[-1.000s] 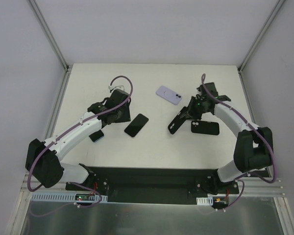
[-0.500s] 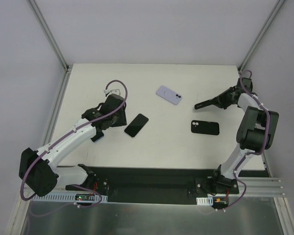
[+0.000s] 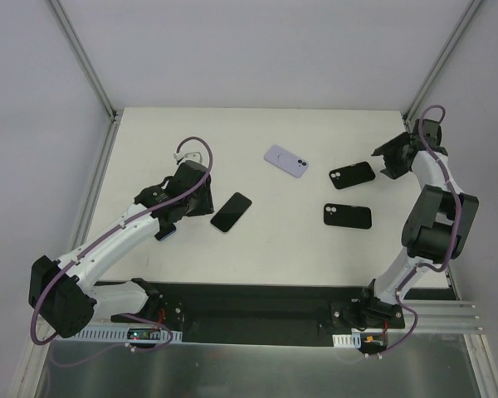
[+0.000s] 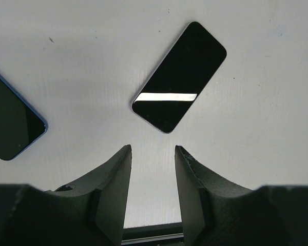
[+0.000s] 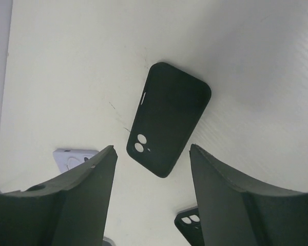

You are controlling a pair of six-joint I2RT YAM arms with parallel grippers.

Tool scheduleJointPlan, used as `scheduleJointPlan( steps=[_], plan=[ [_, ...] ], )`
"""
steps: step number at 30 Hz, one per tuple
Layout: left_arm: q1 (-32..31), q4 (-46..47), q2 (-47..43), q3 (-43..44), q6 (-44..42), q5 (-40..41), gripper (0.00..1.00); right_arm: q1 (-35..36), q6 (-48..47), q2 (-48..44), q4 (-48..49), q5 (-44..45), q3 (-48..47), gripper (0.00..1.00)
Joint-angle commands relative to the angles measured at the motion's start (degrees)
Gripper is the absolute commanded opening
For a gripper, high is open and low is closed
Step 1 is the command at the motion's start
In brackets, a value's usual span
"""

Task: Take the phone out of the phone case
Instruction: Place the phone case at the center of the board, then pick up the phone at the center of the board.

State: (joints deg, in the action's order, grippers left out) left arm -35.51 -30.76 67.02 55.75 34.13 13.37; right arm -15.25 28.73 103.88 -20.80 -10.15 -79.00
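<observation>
A black phone case (image 3: 352, 175) lies back up at the far right, free of any grip. In the right wrist view the phone case (image 5: 169, 118) shows two camera holes, just ahead of my open right gripper (image 5: 153, 148). Seen from above, the right gripper (image 3: 388, 162) is beside the case, to its right. A black phone (image 3: 231, 211) lies screen up left of centre. My left gripper (image 3: 196, 199) hovers just left of the phone (image 4: 179, 77), its jaws (image 4: 152, 151) open and holding nothing.
A second black case (image 3: 347, 216) lies back up right of centre. A lilac phone or case (image 3: 285, 161) lies at the back middle. A blue-edged phone (image 3: 164, 230) sits partly under the left arm and shows in the left wrist view (image 4: 13, 123).
The right arm swung from the table's middle to the far right carrying the black case, opened its jaws and left the case on the table. The left arm shifted slightly.
</observation>
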Motion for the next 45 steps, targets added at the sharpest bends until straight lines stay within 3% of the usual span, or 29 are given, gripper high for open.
scheduleJointPlan(
  steps=[1,7,9,11,22,25,29,37,42,45],
  plan=[
    [0.70,-0.17,1.44,1.56,0.76,-1.76,0.38,4.24,-8.31,-6.84,-3.28,7.33,-2.81,0.62],
    [0.70,-0.09,2.06,2.00,0.76,-2.91,0.39,15.15,-21.68,-4.21,-5.75,8.30,-10.11,0.62],
    [0.70,-0.09,1.71,1.91,1.03,-3.08,0.39,20.66,-25.90,-3.25,-6.44,12.58,-12.04,0.66],
    [0.70,-0.17,1.00,1.47,1.11,-3.26,0.39,23.14,-28.28,-0.53,-7.85,13.14,-16.33,0.96],
    [0.70,-0.26,-0.85,0.15,2.96,-4.14,0.40,26.85,-36.38,15.56,-12.42,1.37,-29.80,0.96],
    [0.70,-0.26,-0.23,0.76,2.96,-4.93,0.40,27.37,-40.83,17.32,-9.18,-0.05,-27.36,0.96],
    [0.70,-0.26,0.12,0.86,1.91,-6.15,0.40,29.57,-47.34,16.97,-2.85,6.01,-22.95,0.96],
    [0.70,-0.35,1.18,-0.20,1.64,-8.27,0.41,30.01,-46.84,25.40,-7.06,1.98,-33.22,0.96],
    [0.70,-0.44,0.83,-1.08,1.29,-8.44,0.42,31.15,-45.52,34.10,-15.75,-0.83,-44.90,0.96],
    [0.70,-0.53,0.91,-1.08,1.12,-8.53,0.42,32.21,-45.69,35.43,-17.52,-1.36,-45.19,0.96]
  ],
)
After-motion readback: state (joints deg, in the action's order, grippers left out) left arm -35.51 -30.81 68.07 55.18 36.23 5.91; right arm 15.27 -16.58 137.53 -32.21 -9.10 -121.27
